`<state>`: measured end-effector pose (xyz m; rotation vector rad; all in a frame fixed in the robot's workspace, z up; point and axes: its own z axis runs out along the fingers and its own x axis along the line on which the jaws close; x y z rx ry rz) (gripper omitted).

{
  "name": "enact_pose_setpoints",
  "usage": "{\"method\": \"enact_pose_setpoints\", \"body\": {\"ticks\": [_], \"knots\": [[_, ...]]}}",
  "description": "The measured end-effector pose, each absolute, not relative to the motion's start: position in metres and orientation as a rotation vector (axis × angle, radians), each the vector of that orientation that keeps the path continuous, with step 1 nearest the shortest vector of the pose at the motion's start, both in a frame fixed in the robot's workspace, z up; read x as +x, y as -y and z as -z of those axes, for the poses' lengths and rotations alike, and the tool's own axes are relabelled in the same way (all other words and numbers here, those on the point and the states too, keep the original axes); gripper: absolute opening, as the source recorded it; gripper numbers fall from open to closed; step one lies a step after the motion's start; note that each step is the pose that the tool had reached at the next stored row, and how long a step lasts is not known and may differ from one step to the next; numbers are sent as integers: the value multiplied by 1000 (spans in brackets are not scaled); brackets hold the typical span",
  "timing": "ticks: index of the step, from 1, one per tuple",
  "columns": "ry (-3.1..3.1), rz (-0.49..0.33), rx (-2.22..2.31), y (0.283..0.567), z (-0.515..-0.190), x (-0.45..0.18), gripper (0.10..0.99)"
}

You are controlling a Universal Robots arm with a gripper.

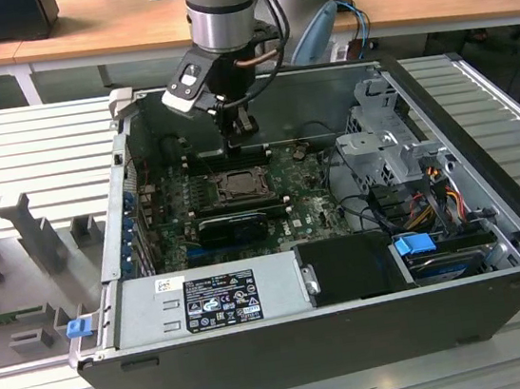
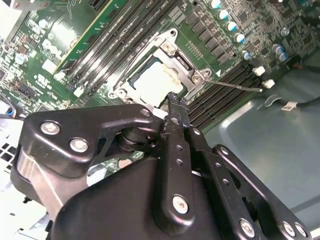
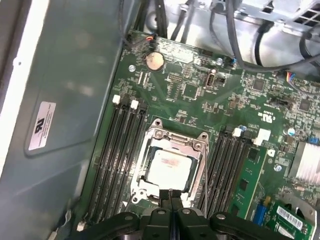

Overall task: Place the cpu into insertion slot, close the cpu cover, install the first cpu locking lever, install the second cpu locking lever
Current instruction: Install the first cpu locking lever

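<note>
Wooden desks (image 1: pixel 105 37) behind, open computer case (image 1: pixel 262 352) below; the cpu (image 3: pixel 167 167) sits in the insertion slot (image 3: pixel 147 165) under the lowered cpu cover (image 3: pixel 175 141); I judge my gripper (image 3: pixel 170 194) pinched shut, empty, forming a narrow pushing tip at the cover's edge.

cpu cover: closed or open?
Closed. In the first wrist view the cpu cover lies flat, framing the cpu, whose pale face shows through its window.
</note>
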<state>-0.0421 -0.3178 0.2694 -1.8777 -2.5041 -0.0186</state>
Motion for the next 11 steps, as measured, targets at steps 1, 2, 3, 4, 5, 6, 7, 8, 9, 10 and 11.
{"method": "enact_pose_setpoints", "body": {"ticks": [1,2,3,4,5,6,7,8,9,10,11], "knots": [[2511,19,-1869,318,-269,-42,106],[2519,18,-1857,318,-269,-42,106],[2535,18,-1836,318,-269,-42,106],[2547,18,-1819,318,-269,-42,106],[2563,18,-1796,318,-268,-42,106],[2576,17,-1777,318,-268,-42,106],[2607,17,-1731,318,-268,-42,106],[2637,17,-1684,318,-268,-42,106],[2652,17,-1661,318,-268,-42,106],[2668,17,-1635,318,-268,-42,106],[2684,16,-1608,318,-268,-42,106]]}}
